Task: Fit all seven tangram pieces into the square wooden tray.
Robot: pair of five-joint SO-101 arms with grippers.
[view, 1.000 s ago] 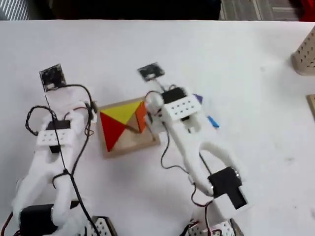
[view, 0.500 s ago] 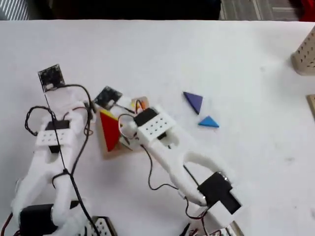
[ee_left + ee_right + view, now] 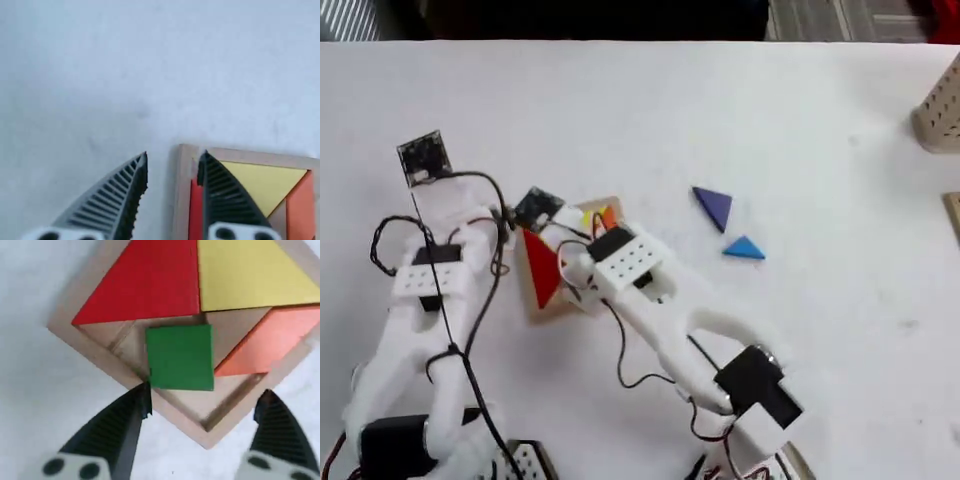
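White counter [image 3: 820, 120] carries the tray [image 3: 100, 356]. Within the last second your right arm has swung from beside the tray to hang over it, uncovering the purple triangle [image 3: 713, 207] and blue triangle [image 3: 744, 248], which lie well apart from the tray. Your right tool [image 3: 205, 392] is spread wide above the green square [image 3: 180, 357], which lies loose in the tray by the red piece [image 3: 145, 285], yellow piece [image 3: 250, 275] and orange piece [image 3: 270, 335]. I judge it placed, with two triangles left to fetch. Your left tool [image 3: 173, 157], slightly parted, straddles the tray's rim. From above, the arm hides much of the tray, and whether the square sits flush is unclear.
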